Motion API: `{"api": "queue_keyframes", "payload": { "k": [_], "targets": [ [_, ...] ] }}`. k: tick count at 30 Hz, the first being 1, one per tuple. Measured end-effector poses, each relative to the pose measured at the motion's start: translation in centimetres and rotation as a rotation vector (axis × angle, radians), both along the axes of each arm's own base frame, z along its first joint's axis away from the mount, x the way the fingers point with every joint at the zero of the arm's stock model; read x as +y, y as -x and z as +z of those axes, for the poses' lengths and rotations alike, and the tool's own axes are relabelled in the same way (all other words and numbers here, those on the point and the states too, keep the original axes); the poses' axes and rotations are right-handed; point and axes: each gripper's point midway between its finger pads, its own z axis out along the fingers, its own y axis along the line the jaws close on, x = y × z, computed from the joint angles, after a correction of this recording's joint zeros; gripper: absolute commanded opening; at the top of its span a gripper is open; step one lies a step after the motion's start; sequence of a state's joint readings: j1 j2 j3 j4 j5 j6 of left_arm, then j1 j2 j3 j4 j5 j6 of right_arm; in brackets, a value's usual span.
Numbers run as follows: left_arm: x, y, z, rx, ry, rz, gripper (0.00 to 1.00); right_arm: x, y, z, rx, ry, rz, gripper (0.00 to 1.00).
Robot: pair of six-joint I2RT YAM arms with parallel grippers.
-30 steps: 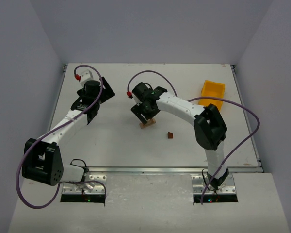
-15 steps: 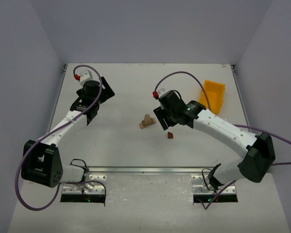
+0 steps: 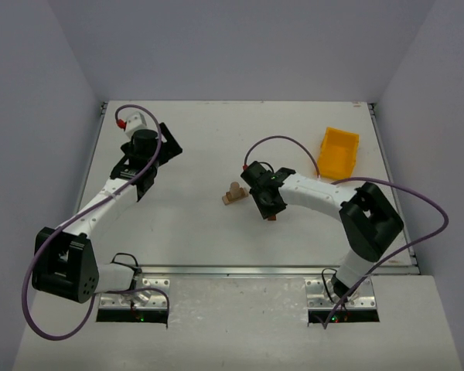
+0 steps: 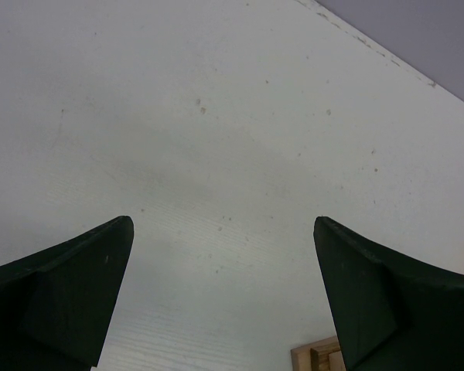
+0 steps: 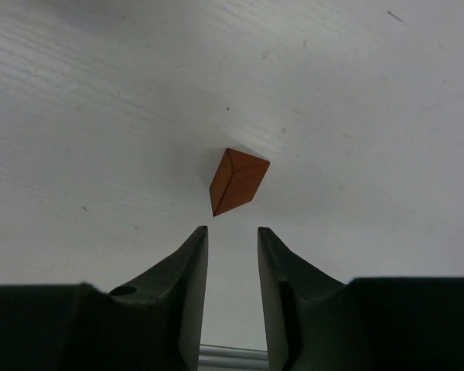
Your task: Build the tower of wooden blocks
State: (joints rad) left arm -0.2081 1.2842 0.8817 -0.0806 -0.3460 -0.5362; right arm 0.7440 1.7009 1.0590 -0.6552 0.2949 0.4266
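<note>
The wood block tower (image 3: 233, 193) is a tiny stack at mid-table: a pale flat plank with a small pale block on it. One corner of the plank (image 4: 313, 357) shows in the left wrist view. A dark reddish-brown wedge (image 5: 238, 182) lies alone on the table, just beyond the tips of my right gripper (image 5: 232, 230). Its jaws stand a narrow gap apart with nothing between them. From above, the right gripper (image 3: 268, 207) hovers over the wedge (image 3: 272, 218), right of the tower. My left gripper (image 3: 158, 147) hangs wide open and empty at the back left (image 4: 223, 220).
A yellow plastic bin (image 3: 339, 151) stands at the back right of the white table (image 3: 193, 232). The right arm's purple cable arcs above the table between the tower and the bin. Grey walls close in the back and both sides.
My right arm left the tower, swung right and came down over the wedge, its jaws narrowing on the way. The left arm has hardly moved.
</note>
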Motion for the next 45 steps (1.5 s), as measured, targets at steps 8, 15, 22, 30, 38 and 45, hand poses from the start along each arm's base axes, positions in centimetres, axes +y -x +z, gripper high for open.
{"api": "queue_keyframes", "payload": {
  "k": [8, 15, 22, 30, 38, 45],
  "targets": [
    [0.0, 0.1, -0.4, 0.007, 0.000, -0.003, 1.00, 0.0, -0.4, -2.2, 0.032, 0.008, -0.042, 0.18],
    [-0.2, 0.2, -0.6, 0.012, 0.004, -0.012, 1.00, 0.2, -1.0, -2.3, 0.017, -0.013, -0.067, 0.02],
    [-1.1, 0.1, -0.4, 0.001, 0.008, -0.070, 1.00, 0.2, -1.1, -1.7, -0.005, -0.042, -0.074, 0.00],
    [-8.6, 1.2, 2.8, -0.135, 0.016, -0.506, 1.00, -0.3, -0.9, 1.2, -0.025, -0.407, -0.143, 0.00],
    [-25.9, 9.2, 8.9, -0.423, -0.180, -1.338, 1.00, -0.7, -0.2, 3.2, 0.046, -0.874, -0.238, 0.00],
    [-31.2, 10.1, 15.7, -0.789, -0.396, -1.717, 1.00, -2.7, 0.1, 5.8, 0.043, -1.168, -0.340, 0.00]
  ]
}}
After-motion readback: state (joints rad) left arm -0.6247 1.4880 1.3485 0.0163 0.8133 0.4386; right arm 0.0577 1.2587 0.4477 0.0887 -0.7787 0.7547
